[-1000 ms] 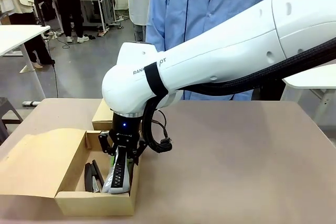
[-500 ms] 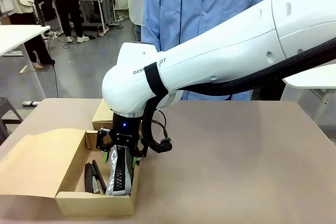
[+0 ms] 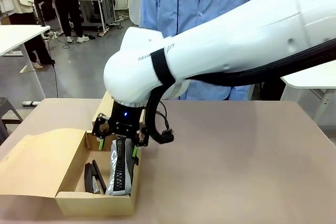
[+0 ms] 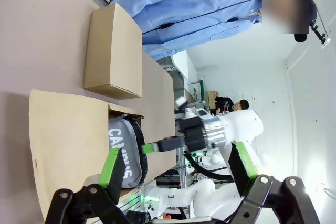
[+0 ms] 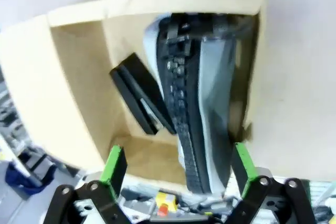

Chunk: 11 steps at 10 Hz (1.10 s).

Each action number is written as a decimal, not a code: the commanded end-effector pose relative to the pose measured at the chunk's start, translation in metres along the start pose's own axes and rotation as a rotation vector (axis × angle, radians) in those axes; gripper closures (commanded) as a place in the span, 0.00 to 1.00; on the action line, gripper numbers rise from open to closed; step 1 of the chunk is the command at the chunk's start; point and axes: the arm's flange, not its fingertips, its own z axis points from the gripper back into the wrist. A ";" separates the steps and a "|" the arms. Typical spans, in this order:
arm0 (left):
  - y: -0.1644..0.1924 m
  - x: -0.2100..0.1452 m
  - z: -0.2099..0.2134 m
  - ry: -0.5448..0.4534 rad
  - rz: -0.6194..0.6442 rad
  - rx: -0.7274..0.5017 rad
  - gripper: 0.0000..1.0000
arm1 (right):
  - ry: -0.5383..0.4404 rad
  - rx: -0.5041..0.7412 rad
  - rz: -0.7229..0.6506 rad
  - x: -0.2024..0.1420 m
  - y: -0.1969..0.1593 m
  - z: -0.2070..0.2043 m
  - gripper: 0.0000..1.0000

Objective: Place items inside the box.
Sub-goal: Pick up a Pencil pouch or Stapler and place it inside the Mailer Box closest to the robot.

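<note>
Front view: the right gripper (image 3: 117,145) hangs with jaws spread wide, released, just above the open cardboard box (image 3: 68,195). The grey fabric pencil case (image 3: 120,169) stands on edge inside, against the box's right wall, beside a slim black stapler (image 3: 93,178). The table (image 3: 236,156) is matte brown; a person in a blue coat (image 3: 205,3) stands behind.

Left wrist view: the left gripper (image 4: 173,169) has its green pads held apart, gripping nothing. "CAMPUS" lettering shows on the case; a closed carton (image 4: 113,53) lies nearby.

Right wrist view: the zipper runs along the case's top; the picture is blurred.
</note>
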 end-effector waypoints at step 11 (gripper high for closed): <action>-0.001 -0.001 0.000 -0.008 -0.016 -0.022 0.00 | -0.092 0.483 -0.020 -0.084 -0.226 0.191 0.00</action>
